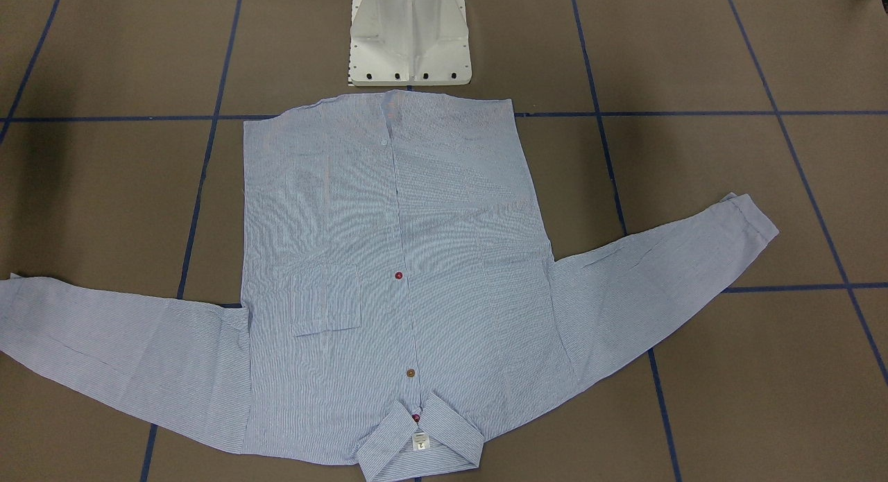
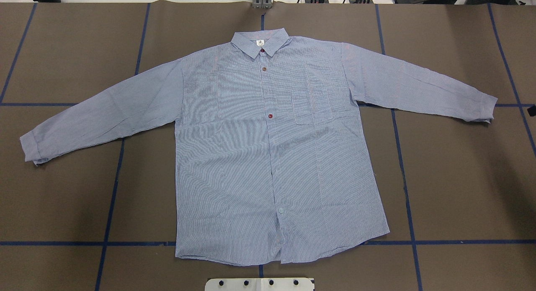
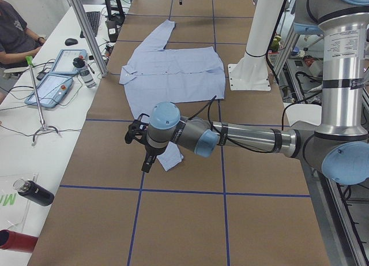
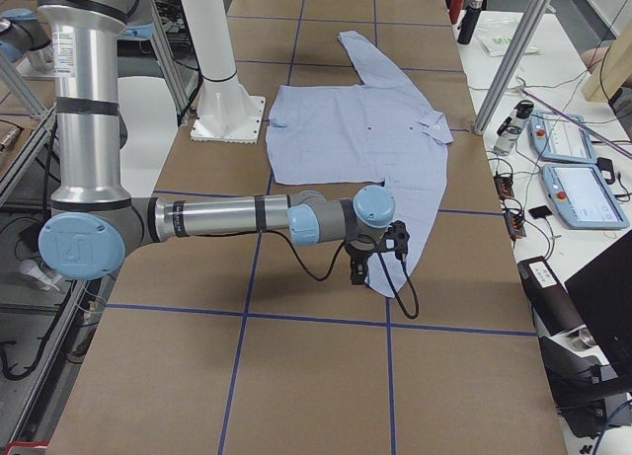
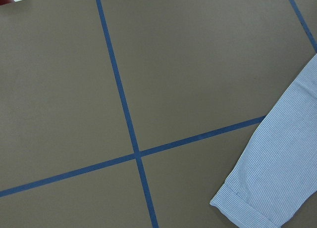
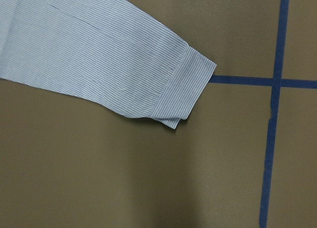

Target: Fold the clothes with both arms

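Shirt [image 2: 268, 157] spread flat on desk [image 2: 460, 178] for folding; left claw [image 3: 147, 160], right claw [image 4: 357, 267] hover by cuffs [image 6: 183, 87], prob. to grab sleeves. Open/closed: can't tell.

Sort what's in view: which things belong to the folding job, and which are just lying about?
Job: shirt, left arm, right arm.
Lying about: black bottle, tablet, keyboard, white pedestal base.

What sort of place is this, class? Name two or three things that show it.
Probably a robotics lab or test cell. A left arm and a right arm reach over a table gridded with blue tape, where a shirt lies spread; a side bench holds control tablets.
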Tool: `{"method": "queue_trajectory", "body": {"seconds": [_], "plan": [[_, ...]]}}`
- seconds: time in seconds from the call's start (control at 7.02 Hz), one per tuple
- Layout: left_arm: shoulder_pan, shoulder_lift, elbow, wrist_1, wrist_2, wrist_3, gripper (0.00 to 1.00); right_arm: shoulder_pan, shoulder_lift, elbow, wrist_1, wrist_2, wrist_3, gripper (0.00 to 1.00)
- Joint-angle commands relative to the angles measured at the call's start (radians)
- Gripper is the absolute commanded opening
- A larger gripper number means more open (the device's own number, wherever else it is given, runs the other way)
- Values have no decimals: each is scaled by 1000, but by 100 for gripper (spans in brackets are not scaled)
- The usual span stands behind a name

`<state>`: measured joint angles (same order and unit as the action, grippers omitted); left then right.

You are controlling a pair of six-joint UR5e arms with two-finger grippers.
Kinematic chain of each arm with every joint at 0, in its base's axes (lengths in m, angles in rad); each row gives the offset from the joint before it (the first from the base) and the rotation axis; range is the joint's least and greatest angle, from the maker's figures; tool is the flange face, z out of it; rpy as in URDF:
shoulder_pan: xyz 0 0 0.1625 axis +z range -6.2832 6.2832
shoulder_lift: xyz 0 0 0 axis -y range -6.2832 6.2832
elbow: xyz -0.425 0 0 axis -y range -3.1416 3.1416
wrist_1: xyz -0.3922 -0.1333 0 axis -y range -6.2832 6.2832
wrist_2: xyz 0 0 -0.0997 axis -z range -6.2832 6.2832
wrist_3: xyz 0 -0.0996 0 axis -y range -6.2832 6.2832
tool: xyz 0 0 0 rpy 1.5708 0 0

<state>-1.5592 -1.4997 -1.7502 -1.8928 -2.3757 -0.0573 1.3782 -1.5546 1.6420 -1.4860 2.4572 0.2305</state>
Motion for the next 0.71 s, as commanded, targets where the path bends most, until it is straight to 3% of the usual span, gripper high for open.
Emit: {"method": "queue_trajectory", "body": {"seconds": [0.0,0.14,0.43,0.57], "plan": [[1,-7,-3,-3,1,-41,99,-25,175,-200,1,-10,78,100],[1,-5,-6,-3,0,-39,99,-30,244,-278,1,-14,76,100],[1,-8,-5,-5,1,-39,99,-62,269,-457,265,-26,88,94],[1,-10,-6,-6,0,-39,99,-77,284,-468,285,-43,137,88]]}}
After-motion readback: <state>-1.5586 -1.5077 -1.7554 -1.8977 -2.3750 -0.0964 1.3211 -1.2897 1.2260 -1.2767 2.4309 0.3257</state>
